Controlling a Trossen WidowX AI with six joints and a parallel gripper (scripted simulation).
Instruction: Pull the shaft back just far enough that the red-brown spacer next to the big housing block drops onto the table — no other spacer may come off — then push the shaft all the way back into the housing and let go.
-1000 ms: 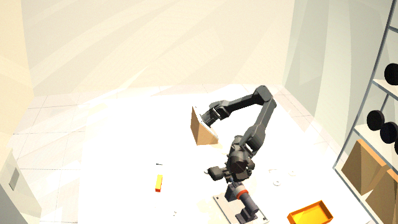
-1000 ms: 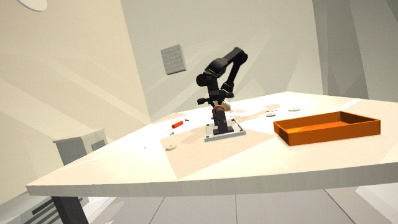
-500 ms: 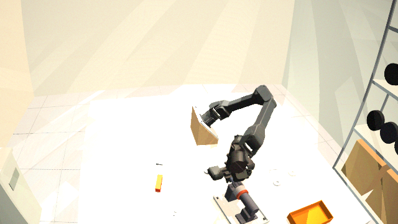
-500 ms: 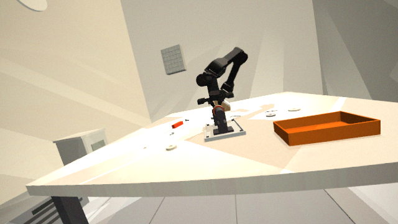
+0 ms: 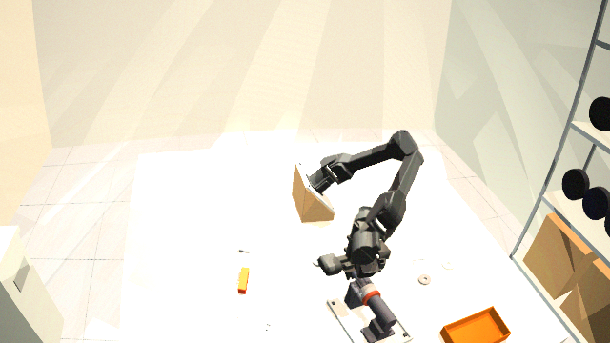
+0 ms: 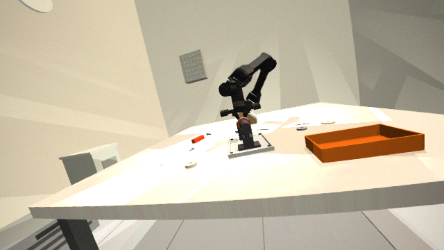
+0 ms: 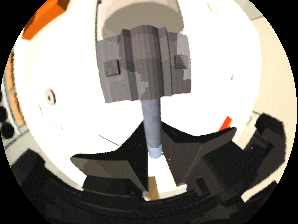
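The shaft assembly stands on a white base plate at the table's front. A red-brown spacer sits on the shaft between a small grey support block and a long grey sleeve, which runs to the far block. My gripper is shut on the free end of the thin blue-grey shaft. In the wrist view the shaft runs straight from my fingers into the grey block. The spacers behind that block are hidden there.
An orange tray lies right of the assembly. An orange-red block lies to the left. Flat washers lie on the table. A tan wedge box stands behind the arm. A shelf rack is at the right.
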